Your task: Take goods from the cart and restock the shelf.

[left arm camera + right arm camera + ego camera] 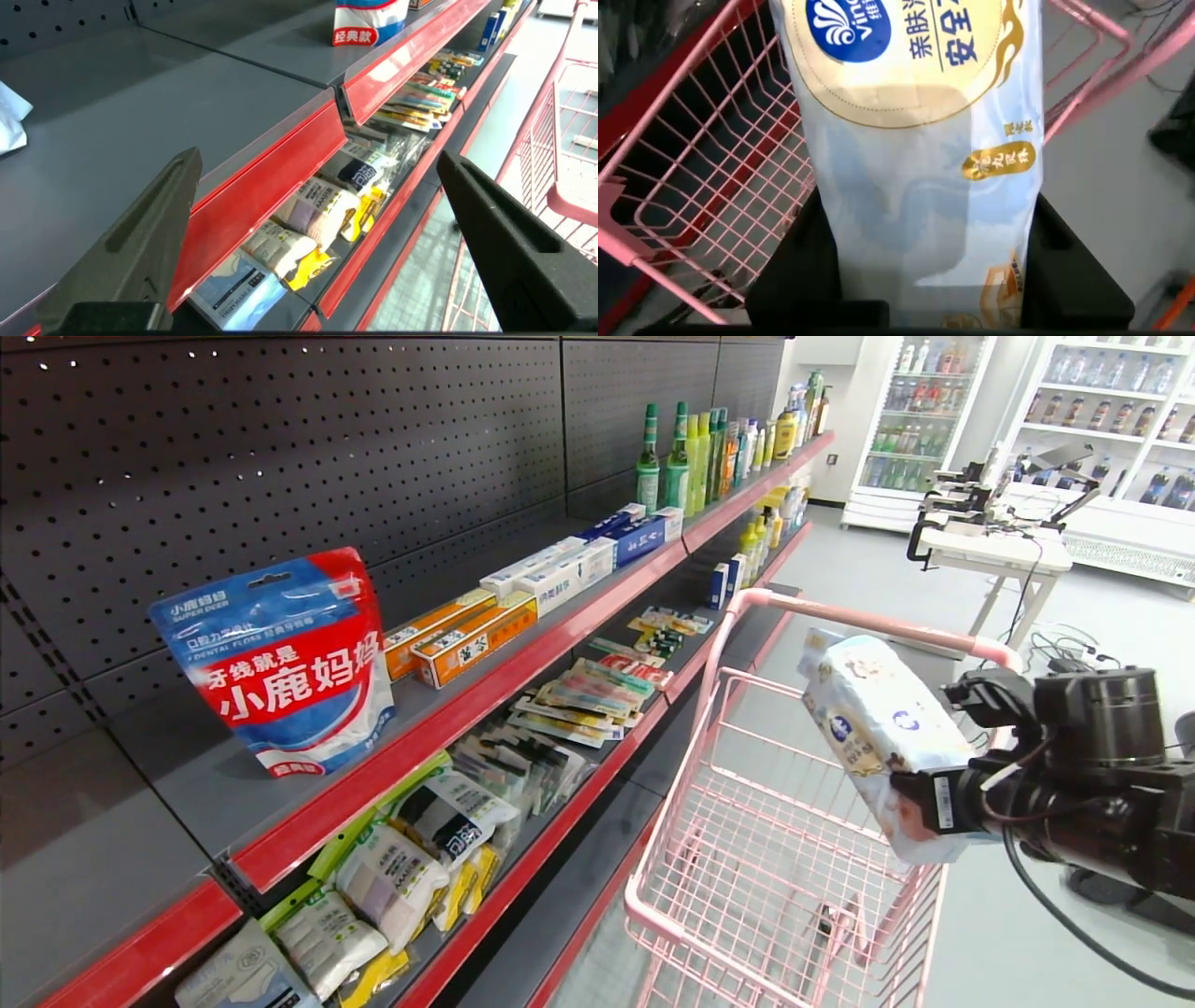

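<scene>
A white and pale blue pack of tissues [878, 728] hangs above the pink wire cart [747, 887], gripped at its lower end by my right gripper [920, 798], which is shut on it. In the right wrist view the tissue pack [920, 159] runs between the two black fingers [808, 252], with the pink cart [701, 177] below. My left gripper [318, 215] is open and holds nothing; it hovers over the bare grey top shelf [149, 103], above the red shelf edge [280, 177]. A large blue and red bag [285, 658] stands upright on the top shelf [205, 784].
Orange and white boxes [467, 635] and green bottles [677, 457] line the top shelf farther along. The lower shelf holds packets [401, 868] and cards [583, 695]. Behind the cart stand a white table [999, 551] and drink coolers [920, 420]. Grey floor lies to the cart's right.
</scene>
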Available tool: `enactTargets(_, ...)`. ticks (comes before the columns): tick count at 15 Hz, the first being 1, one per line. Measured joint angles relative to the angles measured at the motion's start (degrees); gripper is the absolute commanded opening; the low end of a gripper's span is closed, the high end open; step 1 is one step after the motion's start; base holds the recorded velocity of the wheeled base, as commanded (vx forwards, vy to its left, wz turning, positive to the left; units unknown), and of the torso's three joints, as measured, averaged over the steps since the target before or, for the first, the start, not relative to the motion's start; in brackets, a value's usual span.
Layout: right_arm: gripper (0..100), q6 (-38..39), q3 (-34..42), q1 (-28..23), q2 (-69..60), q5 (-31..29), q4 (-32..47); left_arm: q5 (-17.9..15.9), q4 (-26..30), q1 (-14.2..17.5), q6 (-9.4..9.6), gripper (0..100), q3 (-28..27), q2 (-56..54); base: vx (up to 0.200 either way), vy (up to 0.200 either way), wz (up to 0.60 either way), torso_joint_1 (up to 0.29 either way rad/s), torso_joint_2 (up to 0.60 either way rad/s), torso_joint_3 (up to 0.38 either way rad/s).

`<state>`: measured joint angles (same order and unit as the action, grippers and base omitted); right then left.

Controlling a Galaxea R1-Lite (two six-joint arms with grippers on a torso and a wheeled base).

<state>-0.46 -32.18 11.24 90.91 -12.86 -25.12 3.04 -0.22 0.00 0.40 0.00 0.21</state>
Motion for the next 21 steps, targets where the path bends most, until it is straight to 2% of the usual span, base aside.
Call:
enactTargets(3, 0, -3.8, 1.65, -0.27, -7.52, -1.45, 0.79, 0.02, 0.0, 0.0, -0.02, 100, 0.0, 0.0, 0.0, 0.0, 0.0, 0.0, 0.0, 0.0)
enactTargets(8, 0, -4.51, 5.64, -0.55, -14.49, -1.76, 0.83, 0.02, 0.01, 0.0, 0.02, 100, 0.0, 0.0, 0.0, 0.0, 0.0, 0.114, -0.27, -0.153)
enactTargets(21, 0, -6.21, 6.69, -1.4, -17.09, -1.37, 0.79, 0.02, 0.01, 0.0, 0.04, 100, 0.0, 0.0, 0.0, 0.0, 0.0, 0.165, -0.37, -0.205)
